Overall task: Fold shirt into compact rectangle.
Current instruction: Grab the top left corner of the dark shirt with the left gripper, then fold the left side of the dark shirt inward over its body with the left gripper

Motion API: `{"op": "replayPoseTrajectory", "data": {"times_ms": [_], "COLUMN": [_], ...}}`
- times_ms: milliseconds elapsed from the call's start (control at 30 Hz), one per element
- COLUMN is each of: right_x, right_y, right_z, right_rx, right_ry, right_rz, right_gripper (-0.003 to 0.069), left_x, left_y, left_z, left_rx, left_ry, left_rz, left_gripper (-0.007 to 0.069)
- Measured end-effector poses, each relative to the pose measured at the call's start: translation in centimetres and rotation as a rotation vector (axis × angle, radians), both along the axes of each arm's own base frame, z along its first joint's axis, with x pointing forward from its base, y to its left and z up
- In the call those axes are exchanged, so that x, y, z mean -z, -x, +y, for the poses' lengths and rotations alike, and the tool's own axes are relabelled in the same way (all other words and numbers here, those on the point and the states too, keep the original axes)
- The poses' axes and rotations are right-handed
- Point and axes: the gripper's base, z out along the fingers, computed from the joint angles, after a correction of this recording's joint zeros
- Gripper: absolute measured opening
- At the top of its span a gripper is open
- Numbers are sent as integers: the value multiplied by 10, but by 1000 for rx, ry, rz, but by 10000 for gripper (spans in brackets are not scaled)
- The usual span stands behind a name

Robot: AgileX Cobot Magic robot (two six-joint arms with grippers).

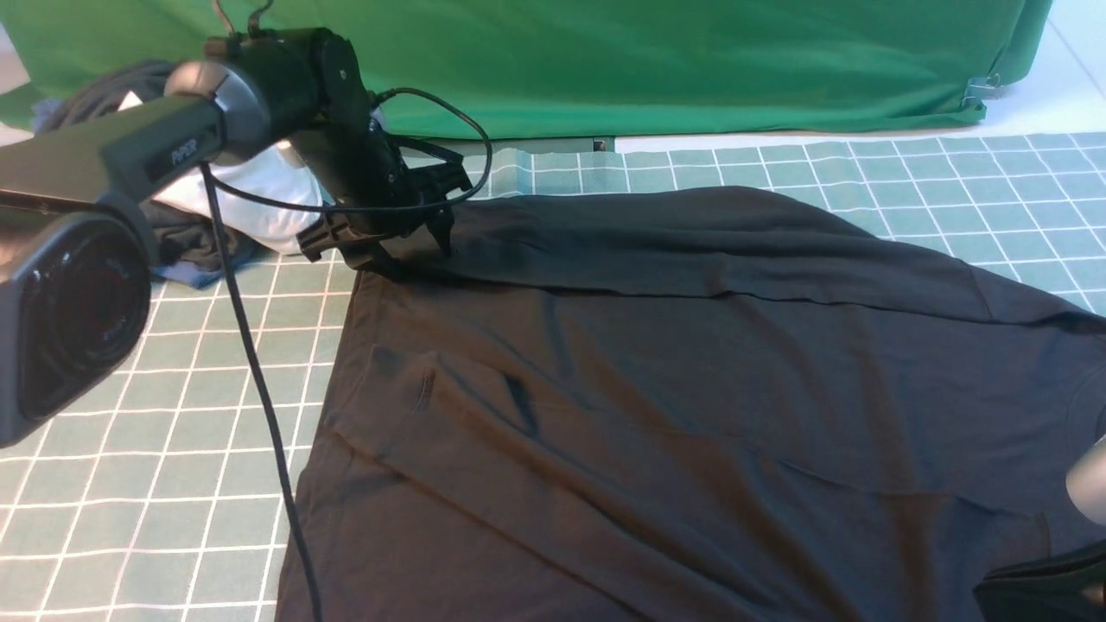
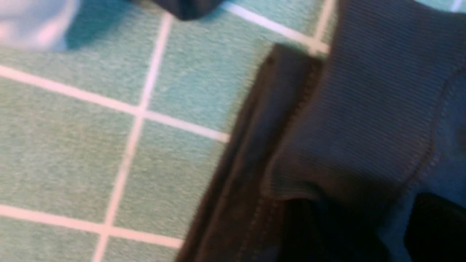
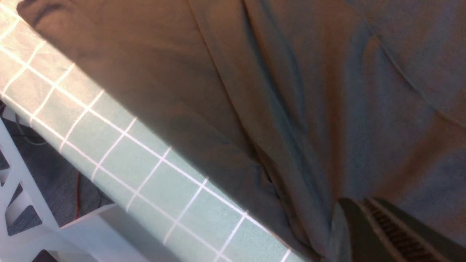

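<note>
- Two arms, one black shirt: it lies spread flat on the checked table cover, filling most of the middle & right. Its near edge runs off the bottom of the front view.
- A sleeve lies along the far side as a long band. Looks like the 1st fold of the rectangle, prob. why the cloth sits so flat & square.
- Left pincer is down at the far-left corner of that band, tips pointing at the cloth. My guess: it's there to grab that corner.
- Its jaws look parted in the front view, w/ no cloth seen pinched btwn them. Whether a tip touches the fabric, can't tell.
- Left wrist cam is blurred: it shows a ribbed, stitched edge lying on the cover.
- Right pincer is closed, fingers together, nothing visibly in it. It hangs over the near-right part of the shirt, close to the table edge, prob. parked out of the way while the left works.
- Heap of other clothes sits behind the left arm, near the shirt but apart from it.
- Judgement: early on, more folds to go.
</note>
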Motion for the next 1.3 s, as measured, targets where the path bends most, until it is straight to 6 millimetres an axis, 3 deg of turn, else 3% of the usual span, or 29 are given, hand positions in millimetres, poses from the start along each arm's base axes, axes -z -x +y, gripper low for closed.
{"op": "replayPoseTrajectory", "data": {"times_ms": [167,267,367,400,533,733,1033,1200,1300], "right_x": [0,0,0,0,-1,-5,-39,-47,-48], "right_y": [0,-1,-2,-4,-7,-19,-31,-33,-34], "right_z": [0,-1,-2,-3,-6,-19,-43,-48,-49], "right_rx": [0,0,6,21,53,157,335,379,385], "right_ry": [1,10,24,32,57,156,303,301,297], "right_rz": [0,-10,-26,-39,-75,-196,-373,-400,-399], "right_gripper": [48,55,59,63,67,73,77,79,78], "left_x": [1,-2,-13,-31,-65,-100,-158,-174,-172], "left_y": [-1,0,2,3,8,24,60,82,98], "left_z": [10,12,12,11,12,12,17,11,7], "left_rx": [29,68,96,113,141,220,280,301,314], "left_ry": [14,24,23,26,20,3,-124,-156,-164], "left_rz": [4,-4,-19,-54,-127,-135,-141,-153,-121], "left_gripper": [109,30,24,24,24,24,24,24,24]}}
